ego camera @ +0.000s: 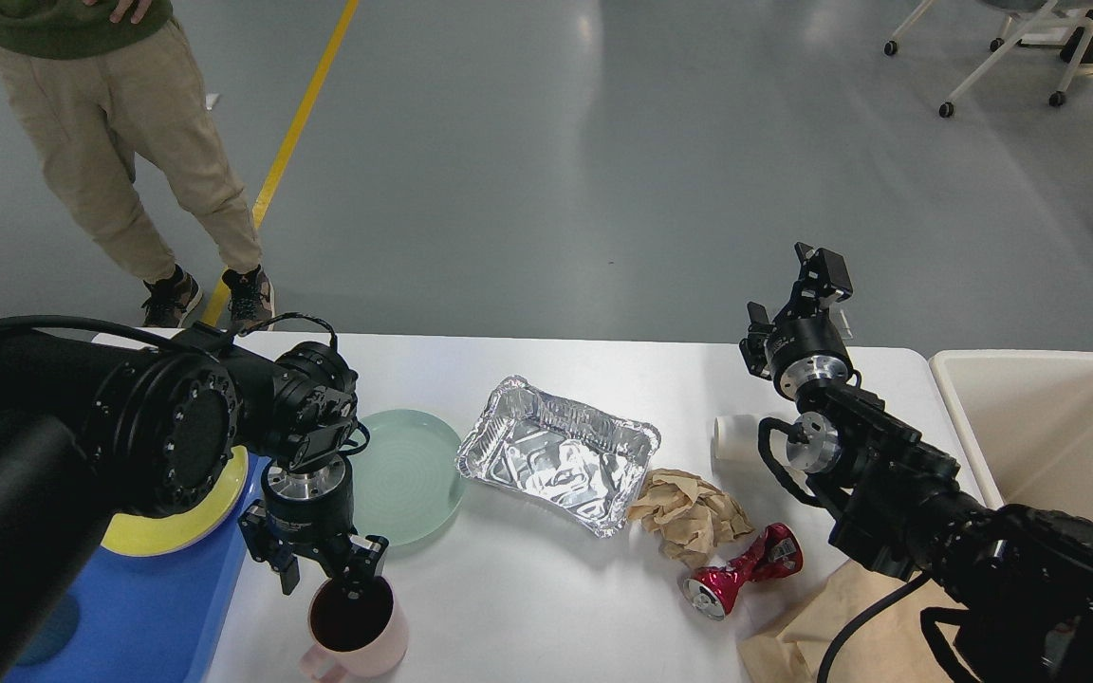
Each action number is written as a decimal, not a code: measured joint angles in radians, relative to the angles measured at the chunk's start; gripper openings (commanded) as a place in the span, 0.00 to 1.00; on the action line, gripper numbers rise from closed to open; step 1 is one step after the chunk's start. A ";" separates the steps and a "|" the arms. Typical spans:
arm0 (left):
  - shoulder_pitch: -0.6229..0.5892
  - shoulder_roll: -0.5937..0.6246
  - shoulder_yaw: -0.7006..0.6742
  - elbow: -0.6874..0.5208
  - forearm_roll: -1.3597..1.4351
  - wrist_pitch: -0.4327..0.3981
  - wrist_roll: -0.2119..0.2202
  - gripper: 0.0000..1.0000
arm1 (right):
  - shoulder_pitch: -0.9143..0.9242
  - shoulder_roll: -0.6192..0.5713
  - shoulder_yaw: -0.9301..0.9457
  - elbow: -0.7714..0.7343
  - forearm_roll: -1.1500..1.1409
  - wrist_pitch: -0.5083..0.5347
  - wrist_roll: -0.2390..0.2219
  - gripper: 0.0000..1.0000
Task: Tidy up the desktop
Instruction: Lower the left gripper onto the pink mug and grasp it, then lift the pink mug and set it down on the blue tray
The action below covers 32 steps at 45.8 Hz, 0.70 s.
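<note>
The white desktop (527, 607) holds a pale green plate (414, 474), a crumpled foil tray (556, 451), a wad of brown paper (689, 517), a crushed red can (746, 569), a white paper cup (734, 438) lying on its side and a pink mug (357, 631) near the front edge. My left gripper (322, 572) points down at the mug's back left rim. Its fingers are apart, one outside the mug and one at the rim. My right gripper (820, 270) is raised over the table's far right edge and holds nothing I can see.
A blue tray (148, 617) at front left carries a yellow plate (181, 526). A cream-white bin (1059, 436) stands off the table's right end. A brown paper bag (822, 626) lies at front right under my right arm. A person (120, 142) stands beyond the far left corner.
</note>
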 measured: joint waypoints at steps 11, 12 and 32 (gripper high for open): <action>-0.003 0.002 0.001 -0.001 -0.015 0.000 0.000 0.00 | 0.000 0.000 0.000 0.000 0.000 0.000 0.000 1.00; -0.004 0.003 0.001 -0.001 -0.017 0.000 0.000 0.00 | 0.000 0.000 0.000 0.000 0.000 0.000 0.000 1.00; -0.206 0.106 0.002 -0.102 -0.034 0.000 -0.009 0.00 | 0.000 0.000 0.000 0.000 0.000 0.000 0.000 1.00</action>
